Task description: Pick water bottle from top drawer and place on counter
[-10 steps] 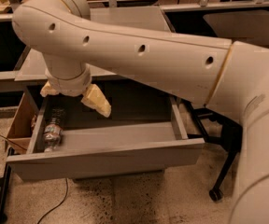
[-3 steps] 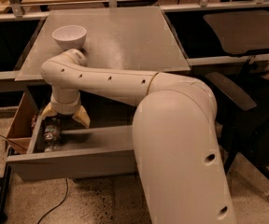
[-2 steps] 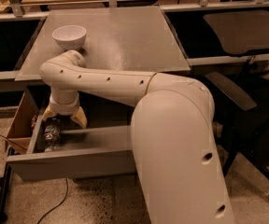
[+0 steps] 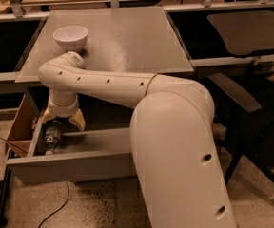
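Note:
The water bottle [image 4: 53, 134], small and clear, lies at the left end of the open top drawer [image 4: 75, 167]. My gripper [image 4: 62, 122] points down into the drawer right above the bottle. Its tan fingers [image 4: 78, 119] stand spread on either side of the bottle's upper part, open and not closed on it. My white arm reaches from the lower right across the drawer and hides most of its inside. The grey counter [image 4: 122, 37] lies behind and above the drawer.
A round white bowl [image 4: 70, 36] stands on the counter's far left corner. A brown wooden box [image 4: 20, 127] sits left of the drawer. A black chair [image 4: 251, 37] stands at the right. A cable [image 4: 56, 208] runs over the speckled floor.
Since 3.3 s ago the gripper has come down and left onto the bottle in the drawer's left end. Over the last second it has barely moved.

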`<state>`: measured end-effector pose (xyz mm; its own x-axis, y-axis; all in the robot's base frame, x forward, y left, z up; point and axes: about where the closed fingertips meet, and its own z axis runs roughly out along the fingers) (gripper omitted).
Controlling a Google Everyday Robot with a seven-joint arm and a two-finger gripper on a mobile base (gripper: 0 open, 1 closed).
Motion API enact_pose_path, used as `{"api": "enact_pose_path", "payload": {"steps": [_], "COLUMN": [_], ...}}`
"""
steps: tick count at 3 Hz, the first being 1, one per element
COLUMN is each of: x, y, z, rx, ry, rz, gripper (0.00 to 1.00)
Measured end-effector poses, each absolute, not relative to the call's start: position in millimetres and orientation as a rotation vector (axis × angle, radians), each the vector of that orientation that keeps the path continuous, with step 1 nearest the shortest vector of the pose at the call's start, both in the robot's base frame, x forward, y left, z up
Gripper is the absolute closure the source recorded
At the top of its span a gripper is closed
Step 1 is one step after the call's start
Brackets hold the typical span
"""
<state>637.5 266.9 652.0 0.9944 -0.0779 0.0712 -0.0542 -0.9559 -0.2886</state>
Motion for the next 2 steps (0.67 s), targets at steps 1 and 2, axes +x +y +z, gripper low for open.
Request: {"api": "enact_pose_path", "payload": {"steps": [1, 2], "x": [638.0, 638.4], "y": [275.4, 275.7], "z": [648.8, 650.6], "rx": [-2.835, -2.832], "ry": [0.077, 0.074], "rz": [-0.111, -0.108], "gripper": [0.29, 0.33]}}
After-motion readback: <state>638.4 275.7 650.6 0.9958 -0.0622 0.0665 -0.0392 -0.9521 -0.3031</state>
